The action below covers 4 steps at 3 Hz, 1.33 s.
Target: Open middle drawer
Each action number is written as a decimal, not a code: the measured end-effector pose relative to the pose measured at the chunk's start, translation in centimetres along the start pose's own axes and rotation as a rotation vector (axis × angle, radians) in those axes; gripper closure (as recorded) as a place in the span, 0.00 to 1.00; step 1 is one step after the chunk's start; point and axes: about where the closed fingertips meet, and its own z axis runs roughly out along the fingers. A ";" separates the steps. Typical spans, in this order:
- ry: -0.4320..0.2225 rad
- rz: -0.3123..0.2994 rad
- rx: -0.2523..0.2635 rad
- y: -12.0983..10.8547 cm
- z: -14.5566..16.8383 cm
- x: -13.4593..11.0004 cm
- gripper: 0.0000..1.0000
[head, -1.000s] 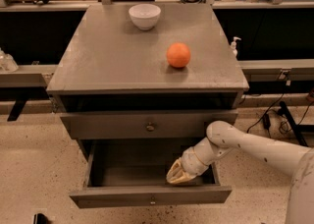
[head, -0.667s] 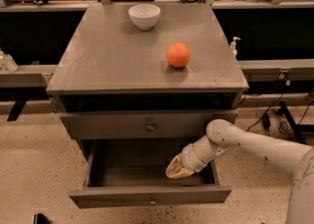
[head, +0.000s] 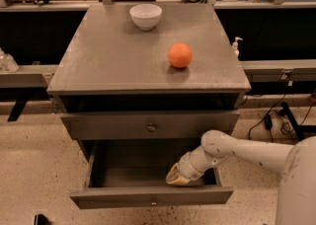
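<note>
- The middle drawer [head: 123, 197] stands pulled out below the tabletop's [head: 108, 61] front edge, under the closed top drawer [head: 108, 126].
- The gripper [head: 175, 179] sits inside it, at its right front corner; it is shut.
- A white bowl [head: 145, 16] sits by the back edge.
- An orange [head: 179, 55] lies nearer the right edge.

Grey cabinet top [head: 103, 56] in view, standing on the speckled floor [head: 29, 169]. White bowl [head: 145, 16] sits upright at 12 o'clock near the back edge. The orange [head: 179, 55] rests at 3 o'clock, well apart from the bowl. Down at 5 o'clock, the gripper [head: 177, 175] sits inside the pulled-out middle drawer [head: 113, 198].
</note>
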 end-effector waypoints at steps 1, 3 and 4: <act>0.001 0.030 -0.004 0.1 1.8 1.8 1.00; -0.019 0.017 -0.013 0.8 2.2 3.3 1.00; -0.024 0.006 -0.017 1.0 2.1 3.4 1.00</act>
